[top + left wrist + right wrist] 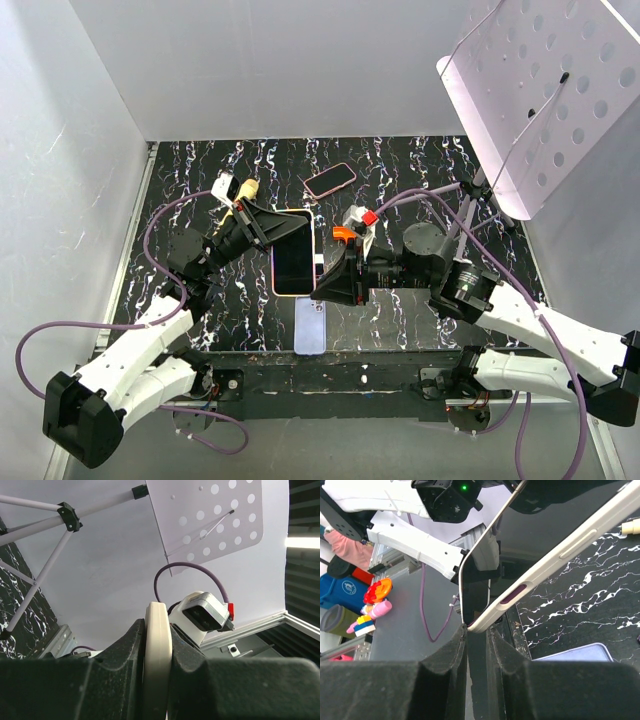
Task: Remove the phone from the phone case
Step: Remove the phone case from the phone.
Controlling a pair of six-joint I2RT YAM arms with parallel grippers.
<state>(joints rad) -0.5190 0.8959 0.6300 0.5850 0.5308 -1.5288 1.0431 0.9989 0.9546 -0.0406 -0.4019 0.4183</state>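
A phone with a dark screen (293,262) in a cream case (306,216) is held above the black marbled table between both grippers. My left gripper (266,228) is shut on the case's top left edge; the left wrist view shows the cream case edge (158,645) pinched between its fingers (125,655). My right gripper (323,284) is shut on the bottom right corner. In the right wrist view the phone's dark body (475,587) still sits in the cream case (545,562) at that corner, between my fingers (451,652).
A lavender phone or case (311,327) lies flat at the table's near edge, also in the right wrist view (575,652). A pink-edged phone (330,180) lies at the back. A white perforated music stand (545,90) overhangs the right side on its tripod (470,200).
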